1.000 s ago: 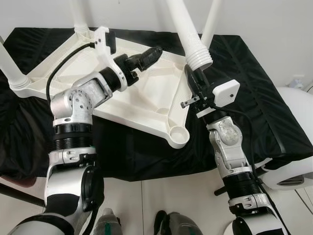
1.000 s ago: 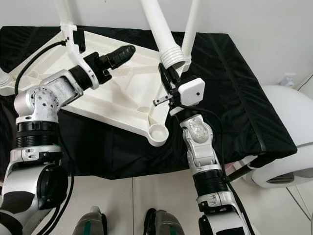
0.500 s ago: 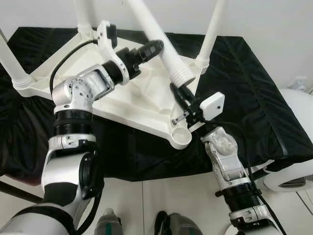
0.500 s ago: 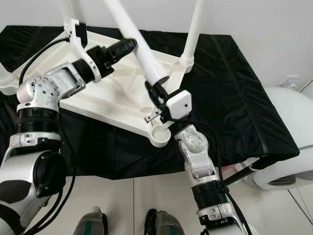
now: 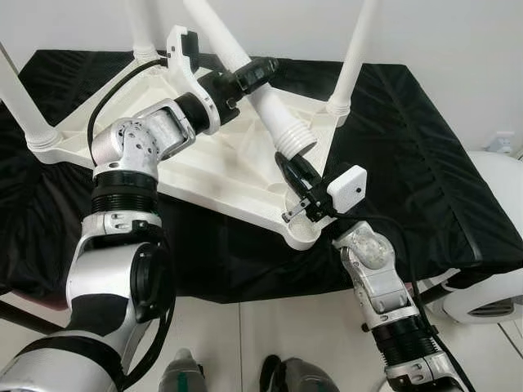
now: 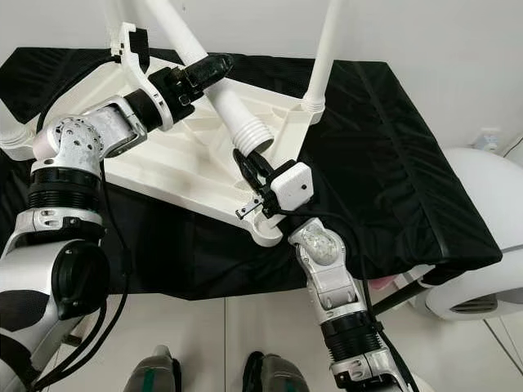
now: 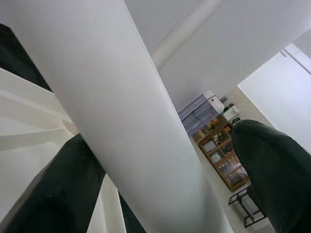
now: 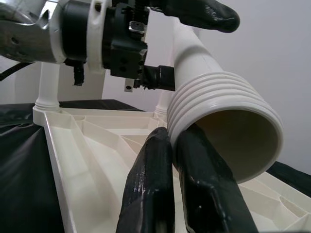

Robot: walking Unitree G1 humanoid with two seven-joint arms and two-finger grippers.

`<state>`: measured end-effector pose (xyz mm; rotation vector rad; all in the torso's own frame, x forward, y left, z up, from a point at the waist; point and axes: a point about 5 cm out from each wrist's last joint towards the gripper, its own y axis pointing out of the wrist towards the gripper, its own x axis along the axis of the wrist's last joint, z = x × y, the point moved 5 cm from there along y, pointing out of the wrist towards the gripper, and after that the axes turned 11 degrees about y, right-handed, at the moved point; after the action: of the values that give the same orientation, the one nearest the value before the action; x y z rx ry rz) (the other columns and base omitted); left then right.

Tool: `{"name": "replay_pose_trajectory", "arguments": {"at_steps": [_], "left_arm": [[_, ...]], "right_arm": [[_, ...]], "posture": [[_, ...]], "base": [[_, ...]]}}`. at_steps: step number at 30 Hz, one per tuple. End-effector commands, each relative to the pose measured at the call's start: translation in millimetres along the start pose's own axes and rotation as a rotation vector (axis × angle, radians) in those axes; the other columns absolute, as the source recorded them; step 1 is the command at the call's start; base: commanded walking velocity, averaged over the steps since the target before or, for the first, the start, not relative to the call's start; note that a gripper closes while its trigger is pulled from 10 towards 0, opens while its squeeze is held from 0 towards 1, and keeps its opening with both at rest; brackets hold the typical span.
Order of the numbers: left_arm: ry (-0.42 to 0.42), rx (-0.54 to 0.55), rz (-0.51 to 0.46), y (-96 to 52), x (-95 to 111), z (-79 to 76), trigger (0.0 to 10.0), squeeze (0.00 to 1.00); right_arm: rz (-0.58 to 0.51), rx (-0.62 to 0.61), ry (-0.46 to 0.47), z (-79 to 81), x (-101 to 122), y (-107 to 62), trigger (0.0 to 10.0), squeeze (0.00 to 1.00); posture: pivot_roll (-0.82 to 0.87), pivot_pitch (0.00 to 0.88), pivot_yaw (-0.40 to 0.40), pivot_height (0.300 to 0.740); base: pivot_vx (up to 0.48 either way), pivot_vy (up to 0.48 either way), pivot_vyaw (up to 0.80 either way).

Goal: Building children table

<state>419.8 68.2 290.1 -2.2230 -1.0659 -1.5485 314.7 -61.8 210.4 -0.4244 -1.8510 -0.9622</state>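
We see the white table frame (image 5: pixel 221 175) lying upside down on a black cloth (image 5: pixel 425 163) that covers the tabletop. Three legs already stand upright in its corner sockets; the nearest corner socket (image 5: pixel 301 237) is open. The loose fourth leg (image 5: pixel 261 102) is tilted above the frame, threaded end lowest, just above and beside that socket. The left tool (image 5: pixel 260 69) holds its fingers open around this leg's shaft; in the left wrist view one black finger (image 7: pixel 73 194) lies on each side of the white tube. The right tool (image 5: pixel 294 175) sits directly under the threaded end (image 8: pixel 228 126), its two fingers touching the ribbed collar, pinching its rim between them, one finger inside the tube.
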Motion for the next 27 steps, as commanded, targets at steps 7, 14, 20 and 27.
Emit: {"name": "replay_pose_trajectory", "arguments": {"at_steps": [7,14,20,27], "left_arm": [[-0.006,0.052,-0.036,6.5,20.1,5.7,10.0,0.00],[-0.041,0.119,-0.067,4.2,30.0,19.0,10.0,0.00],[-0.077,0.124,-0.091,3.1,33.4,21.6,0.0,0.00],[-0.111,0.175,-0.102,1.9,35.7,30.9,0.0,0.00]], "right_arm": [[0.019,0.043,-0.031,5.8,-1.2,-3.1,10.0,0.00],[0.037,0.045,-0.046,5.5,-5.0,-6.6,10.0,0.00],[0.042,0.042,-0.053,4.8,-6.4,-7.4,10.0,0.00],[0.047,0.045,-0.069,5.1,-8.4,-8.1,10.0,0.00]], "posture": [[0.01,0.031,-0.030,0.740],[0.01,0.032,-0.028,0.740],[0.01,0.033,-0.026,0.740],[0.02,0.034,-0.026,0.740]], "base": [[0.000,0.000,0.00],[0.000,0.000,0.00],[0.000,0.000,0.00],[0.000,0.000,0.00]]}}
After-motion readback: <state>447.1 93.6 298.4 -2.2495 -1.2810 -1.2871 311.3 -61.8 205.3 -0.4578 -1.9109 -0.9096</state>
